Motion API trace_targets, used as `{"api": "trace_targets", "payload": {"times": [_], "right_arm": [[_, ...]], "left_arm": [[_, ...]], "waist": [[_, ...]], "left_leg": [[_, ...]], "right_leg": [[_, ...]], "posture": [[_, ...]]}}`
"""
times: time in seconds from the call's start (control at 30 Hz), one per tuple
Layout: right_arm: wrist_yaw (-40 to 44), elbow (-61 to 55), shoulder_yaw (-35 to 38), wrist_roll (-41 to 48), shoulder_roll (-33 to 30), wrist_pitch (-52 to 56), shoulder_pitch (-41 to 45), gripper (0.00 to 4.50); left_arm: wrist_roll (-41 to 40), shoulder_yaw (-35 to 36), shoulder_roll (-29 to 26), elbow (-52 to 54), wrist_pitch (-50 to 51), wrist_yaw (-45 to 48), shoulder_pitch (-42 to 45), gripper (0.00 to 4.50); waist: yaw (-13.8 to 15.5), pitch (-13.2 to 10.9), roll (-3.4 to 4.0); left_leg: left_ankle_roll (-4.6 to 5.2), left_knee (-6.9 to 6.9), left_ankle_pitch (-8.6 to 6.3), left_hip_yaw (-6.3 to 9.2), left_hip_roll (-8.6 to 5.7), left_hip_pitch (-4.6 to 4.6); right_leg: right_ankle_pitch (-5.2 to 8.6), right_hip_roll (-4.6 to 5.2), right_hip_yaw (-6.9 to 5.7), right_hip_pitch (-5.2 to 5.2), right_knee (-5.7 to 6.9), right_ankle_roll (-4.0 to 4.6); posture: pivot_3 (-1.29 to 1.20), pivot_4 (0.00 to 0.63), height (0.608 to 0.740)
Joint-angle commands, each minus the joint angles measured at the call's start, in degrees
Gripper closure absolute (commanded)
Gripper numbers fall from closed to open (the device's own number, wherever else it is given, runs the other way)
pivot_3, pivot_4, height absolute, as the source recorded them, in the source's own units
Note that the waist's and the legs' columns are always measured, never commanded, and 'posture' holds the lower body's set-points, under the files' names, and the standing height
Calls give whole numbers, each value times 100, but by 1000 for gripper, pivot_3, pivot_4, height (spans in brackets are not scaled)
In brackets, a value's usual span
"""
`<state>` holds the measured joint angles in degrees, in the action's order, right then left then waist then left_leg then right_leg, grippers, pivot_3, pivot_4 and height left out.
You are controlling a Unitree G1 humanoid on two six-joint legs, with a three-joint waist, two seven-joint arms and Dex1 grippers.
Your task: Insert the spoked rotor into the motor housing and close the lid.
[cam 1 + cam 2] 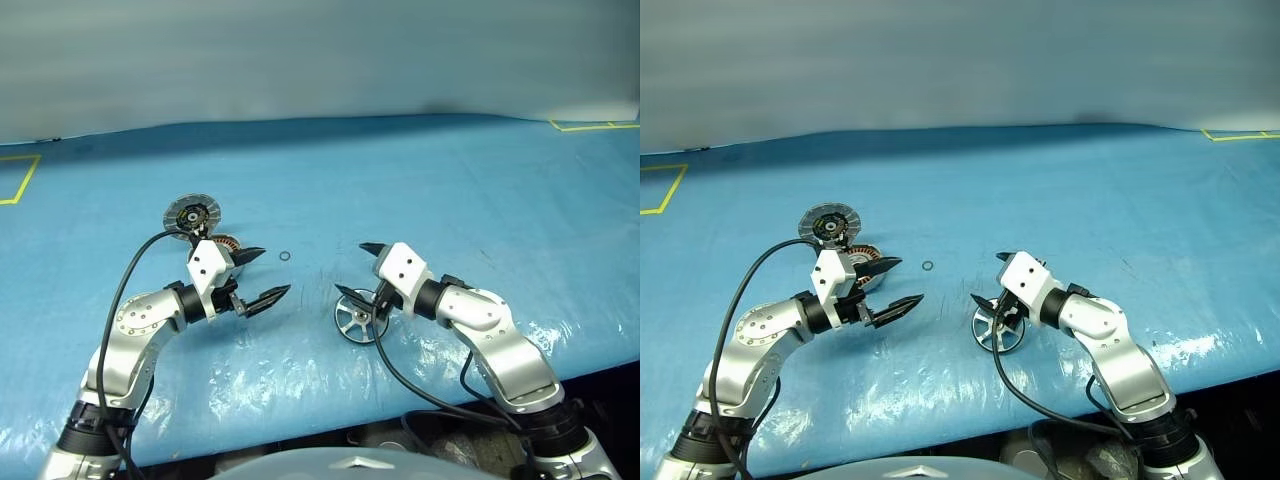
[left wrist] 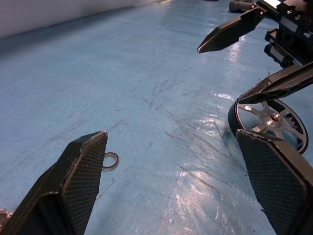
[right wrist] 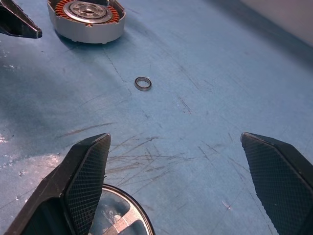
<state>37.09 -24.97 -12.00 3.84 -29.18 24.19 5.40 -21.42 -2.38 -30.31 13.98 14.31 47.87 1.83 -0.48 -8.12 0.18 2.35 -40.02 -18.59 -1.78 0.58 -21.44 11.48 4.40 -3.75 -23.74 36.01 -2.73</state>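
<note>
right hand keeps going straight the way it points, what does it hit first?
Likely bare tabletop. The right hand, open, aims down across the table; the small ring lies nearest that line, the housing farther off to one side. The rotor sits under the hand, not ahead. Depth is unclear.

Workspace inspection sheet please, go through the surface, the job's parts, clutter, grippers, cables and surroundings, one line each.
Surface: blue table cover, scratched and glossy near the front edge.
Job's things: spoked rotor flat under the right gripper; motor housing behind the left gripper, windings up, nothing in it; lid just beyond the housing, dark face up.
Clutter: small ring lying loose between the grippers.
Grippers: left gripper open, holding nothing; right gripper open above the rotor.
Cables: black cable looping off each arm.
Surroundings: yellow tape marks at the far corners, plain wall behind.
</note>
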Motion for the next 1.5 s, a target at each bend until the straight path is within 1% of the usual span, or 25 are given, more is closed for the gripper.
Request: {"api": "trace_targets", "payload": {"times": [0.03, 0.43, 0.57, 0.63, 0.77, 0.87, 1.0, 1.23, 1.37, 1.5], "right_arm": [[-60, -82, 108, -10, -31, -114, -23, 14], [-179, -127, 130, -5, 13, -118, -101, 14], [-181, -98, 99, -63, -16, -139, -75, 14], [-171, -47, 63, -106, -31, -165, -70, 14], [-176, 3, 54, -79, 70, -208, -7, 14], [-191, 64, 17, -112, 122, -256, 44, 14], [-223, 147, -27, -155, 155, -340, 76, 14], [-328, 277, -105, -237, 255, -516, 80, 14], [-428, 367, -193, -333, 371, -642, 30, 14], [-549, 393, -230, -408, 467, -721, -58, 14]], "left_arm": [[6, 93, 17, 28, -150, -6, 84, 0], [62, 83, 12, -33, -146, -8, 159, 0], [312, 147, -36, -19, -216, -220, 220, 0], [384, 277, -281, 94, -114, -204, 301, 0], [630, 314, -872, 133, -135, -4, 395, 0], [372, 451, -1067, 190, -9, 184, 465, 0], [375, 509, -1288, 169, 63, 315, 591, 0], [925, 241, -1977, -243, 10, 699, 1163, 0], [1471, -209, -2416, -635, -80, 1117, 1547, 0], [1772, -511, -2622, -1113, -157, 1499, 1916, 0]], "waist": [[0, 0, 0], [0, 0, 0], [0, 0, 0], [1, 0, -1], [-8, -1, -1], [-8, -2, -2], [3, -3, -2], [1, -5, -4], [-11, -6, -3], [-11, -7, -4]], "left_leg": [[0, 0, 0, 0, 0, 0], [0, 0, 0, 0, -1, 0], [0, 0, 0, 0, -2, 0], [0, 0, 0, 0, -2, 0], [-2, 0, 1, 0, 1, 1], [-1, 0, 1, -1, 1, 1], [0, 0, 0, 0, 1, -2], [-3, 0, 2, -2, -1, -2], [-3, 1, 2, -5, -2, -2], [-3, 3, 2, -10, -1, -3]], "right_leg": [[0, 0, 0, 0, 0, 0], [0, 0, 0, 0, 1, 0], [0, 0, 0, 0, 0, 0], [0, 0, 0, 0, 1, 0], [1, -3, -1, -2, 3, 2], [1, -1, 1, -2, 1, 1], [0, 0, -1, -2, -2, -1], [0, -3, -2, -2, 0, -1], [1, -5, 0, -4, 0, -1], [1, -7, 3, -7, 0, -2]], "posture": [[0, 150, 740], [0, 150, 740], [0, 150, 740], [0, 150, 740], [0, 150, 740], [0, 150, 740], [0, 150, 740], [0, 150, 740], [0, 150, 740], [0, 150, 740]]}}
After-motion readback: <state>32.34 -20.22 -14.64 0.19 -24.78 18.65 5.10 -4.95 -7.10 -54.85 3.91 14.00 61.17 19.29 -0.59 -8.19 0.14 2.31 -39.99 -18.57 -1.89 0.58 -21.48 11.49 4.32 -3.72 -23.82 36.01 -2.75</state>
